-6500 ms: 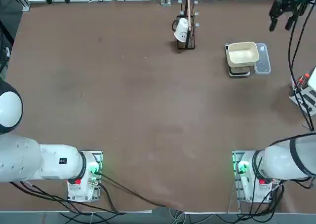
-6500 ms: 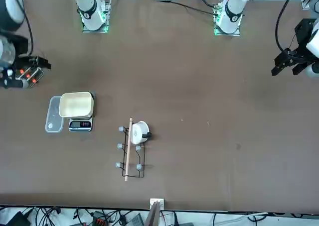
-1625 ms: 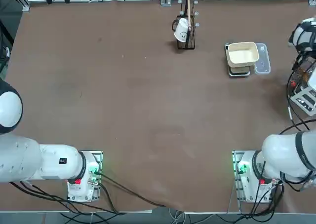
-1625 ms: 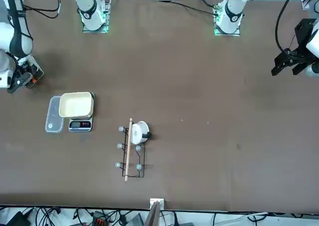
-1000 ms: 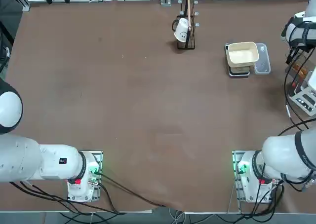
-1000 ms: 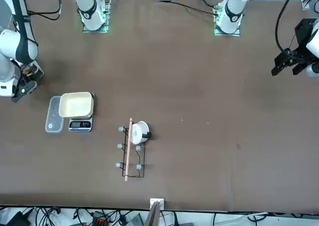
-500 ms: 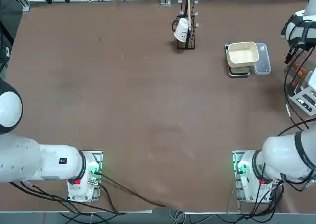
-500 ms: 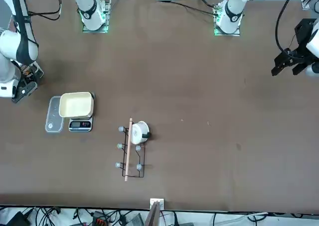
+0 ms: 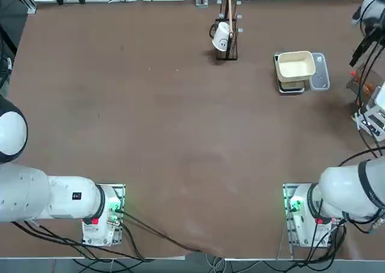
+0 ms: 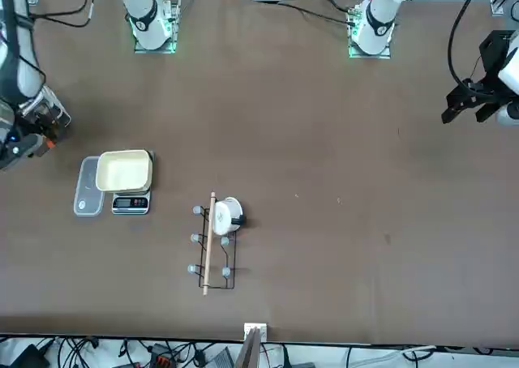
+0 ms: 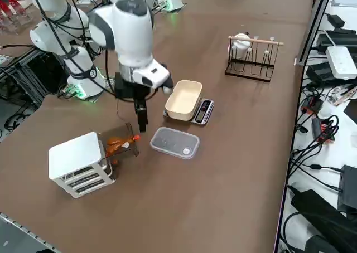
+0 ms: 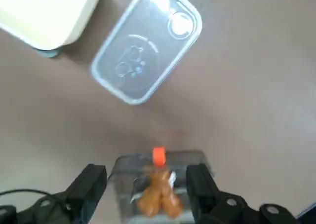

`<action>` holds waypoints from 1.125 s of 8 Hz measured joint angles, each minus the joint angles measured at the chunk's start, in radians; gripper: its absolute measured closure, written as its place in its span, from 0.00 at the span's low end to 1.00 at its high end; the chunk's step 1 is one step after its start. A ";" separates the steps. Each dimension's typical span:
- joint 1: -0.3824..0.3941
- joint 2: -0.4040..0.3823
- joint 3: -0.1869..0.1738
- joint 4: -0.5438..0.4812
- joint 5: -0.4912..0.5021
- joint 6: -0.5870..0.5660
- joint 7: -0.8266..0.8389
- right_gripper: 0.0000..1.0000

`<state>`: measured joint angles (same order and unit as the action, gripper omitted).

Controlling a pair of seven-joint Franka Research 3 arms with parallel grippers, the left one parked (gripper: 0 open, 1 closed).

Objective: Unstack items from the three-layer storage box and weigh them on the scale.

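rack [image 9: 227, 39]: black wire, upright, far table side | cup [image 9: 222, 36]: white, hung on rack | table [image 9: 150, 134]: brown | cables [image 11: 323, 125]: beside table edge

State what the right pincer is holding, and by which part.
Nothing is held. The right pincer is open above the clear drawer of orange-brown items pulled out of the storage box; its fingers stand apart, clamping nothing.

Cream tray [image 11: 183, 99] on dark scale [image 11: 203, 111], white storage box [image 11: 78, 163], orange-brown items [image 12: 158, 194], black rack [image 11: 250, 59]
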<state>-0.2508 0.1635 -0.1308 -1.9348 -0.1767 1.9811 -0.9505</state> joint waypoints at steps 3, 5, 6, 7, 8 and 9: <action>-0.070 -0.006 -0.022 -0.016 0.002 -0.037 -0.091 0.13; -0.110 0.017 -0.026 -0.090 0.002 0.099 -0.132 0.18; -0.115 0.023 -0.026 -0.120 0.002 0.146 -0.142 0.22; -0.118 0.028 -0.026 -0.139 0.002 0.180 -0.155 0.23; -0.120 0.030 -0.026 -0.153 0.002 0.209 -0.160 0.27; -0.121 0.034 -0.026 -0.163 0.002 0.237 -0.162 0.26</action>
<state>-0.3722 0.1974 -0.1566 -2.0977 -0.1745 2.2178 -1.1123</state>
